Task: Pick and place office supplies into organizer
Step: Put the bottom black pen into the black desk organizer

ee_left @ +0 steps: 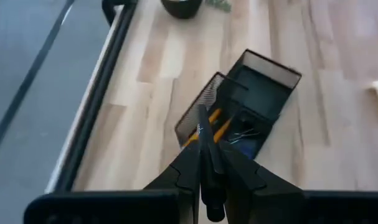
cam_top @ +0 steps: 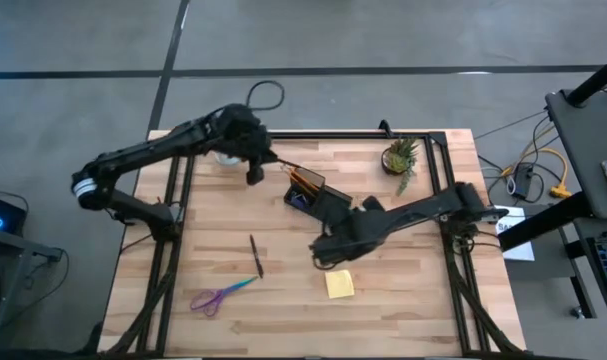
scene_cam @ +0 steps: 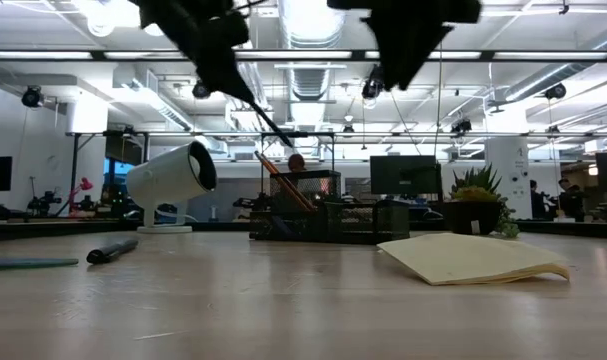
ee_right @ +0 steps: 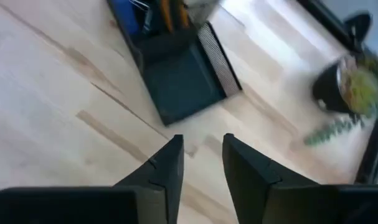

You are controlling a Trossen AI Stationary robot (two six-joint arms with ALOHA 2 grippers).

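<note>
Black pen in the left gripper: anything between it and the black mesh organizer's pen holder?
Nothing visible. The left gripper holds the thin black pen above the black mesh organizer, whose holder already contains orange pencils. The right gripper hangs beside the organizer, not over it.

My left arm reaches across the far side of the table, elbow bent, wrist angled down; my left gripper (ee_left: 208, 163) hangs in the air with its fingers (ee_left: 187, 165) pressed together on a thin dark pen (ee_left: 205, 140); my right arm stretches in from the right edge, low over the middle; my right gripper (ee_right: 201, 158) points downward, its fingers (ee_right: 165, 167) parted, nothing between them.
</note>
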